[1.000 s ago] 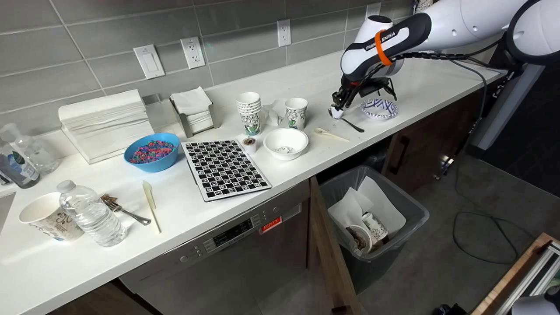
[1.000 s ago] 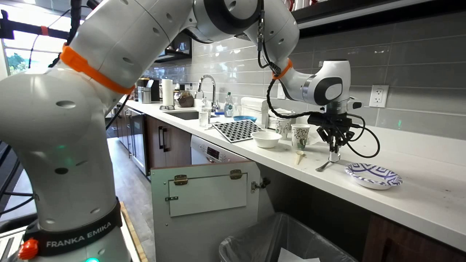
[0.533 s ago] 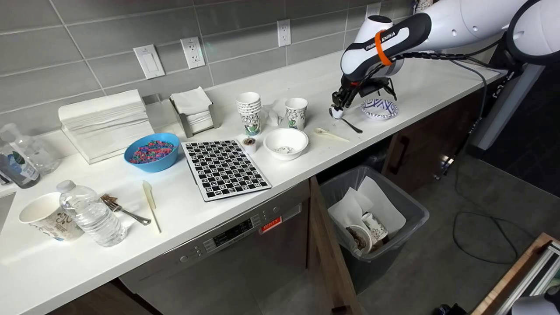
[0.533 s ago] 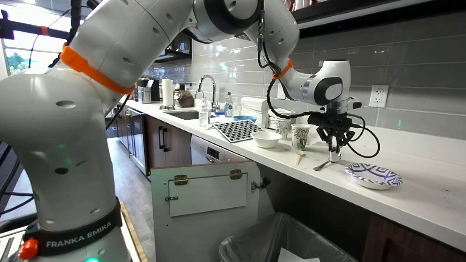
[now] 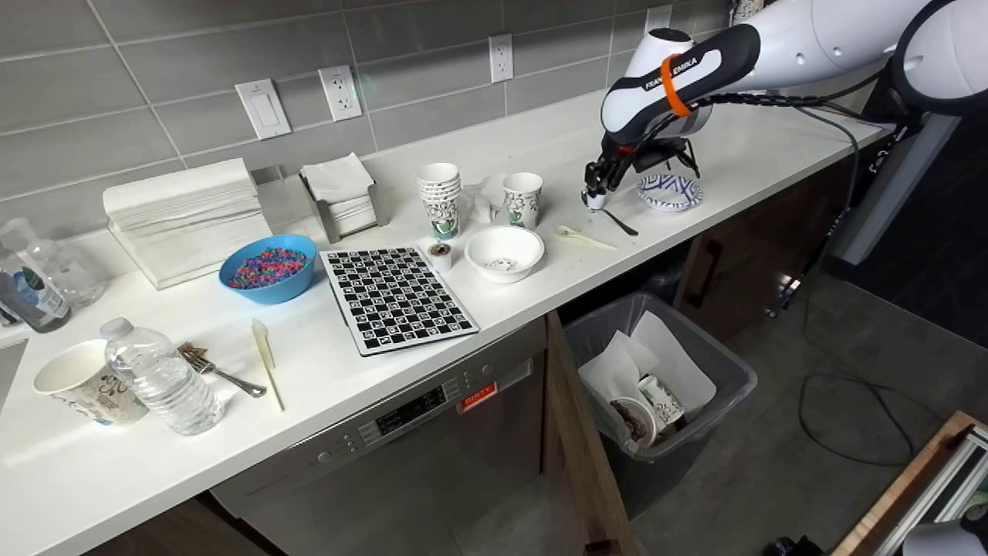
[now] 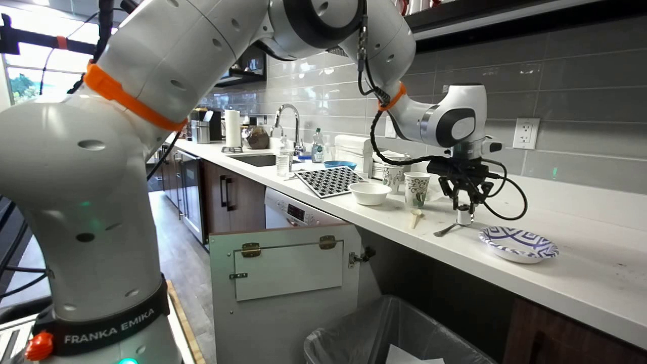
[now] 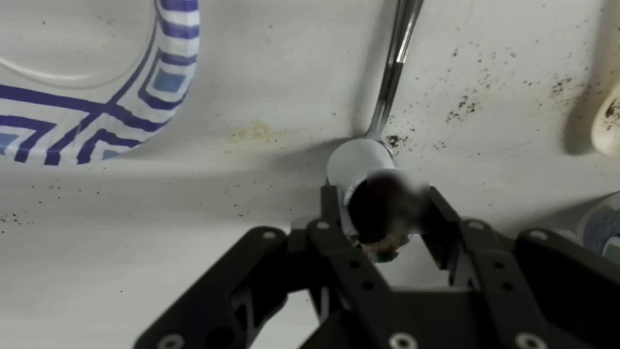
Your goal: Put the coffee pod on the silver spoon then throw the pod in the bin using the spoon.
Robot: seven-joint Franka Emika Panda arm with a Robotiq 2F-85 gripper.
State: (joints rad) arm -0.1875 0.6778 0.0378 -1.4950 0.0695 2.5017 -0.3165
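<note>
Setting the small white cylindrical coffee pod [image 7: 359, 167] onto the slim grey metal spoon [image 7: 388, 87] looks all but done: it sits seemingly over the spoon's bowl, between the spread fingers [image 7: 330, 206] of the end effector [image 7: 382, 194]. Next calls for rising clear, then gripping the handle. Those fingers stand wider than half a second ago.

Found room over the tabletop [image 7: 242, 102] between pod [image 7: 356, 160] and patterned dish [image 7: 164, 82]; on the pod's opposite side, found pale spoon [image 7: 609, 135], paper cup [image 6: 417, 191] and white bowl [image 6: 370, 198] obstructing.
</note>
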